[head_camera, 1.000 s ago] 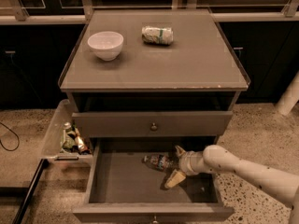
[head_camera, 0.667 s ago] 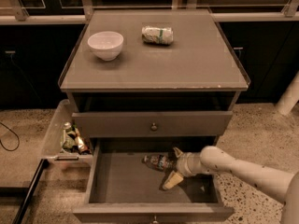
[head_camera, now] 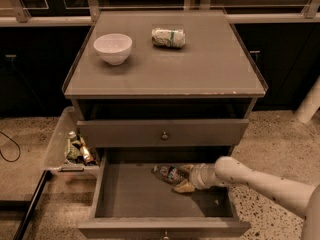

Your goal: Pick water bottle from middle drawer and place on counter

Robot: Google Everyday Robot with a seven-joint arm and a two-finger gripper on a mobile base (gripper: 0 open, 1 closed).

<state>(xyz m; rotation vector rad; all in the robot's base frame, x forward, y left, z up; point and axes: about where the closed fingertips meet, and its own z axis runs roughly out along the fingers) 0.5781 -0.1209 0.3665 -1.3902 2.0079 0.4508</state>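
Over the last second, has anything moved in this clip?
Yes, the pincer has partly closed. The pincer stays in the open middle drawer, at the right end of the water bottle, which lies where it lay. The bowl and packet remain on the counter.

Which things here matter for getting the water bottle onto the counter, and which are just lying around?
For the job: water bottle, open drawer holding it, counter, gripper inside the drawer at the bottle.
Lying about: white bowl and wrinkled packet on the counter, small bottles in the clear side bin.
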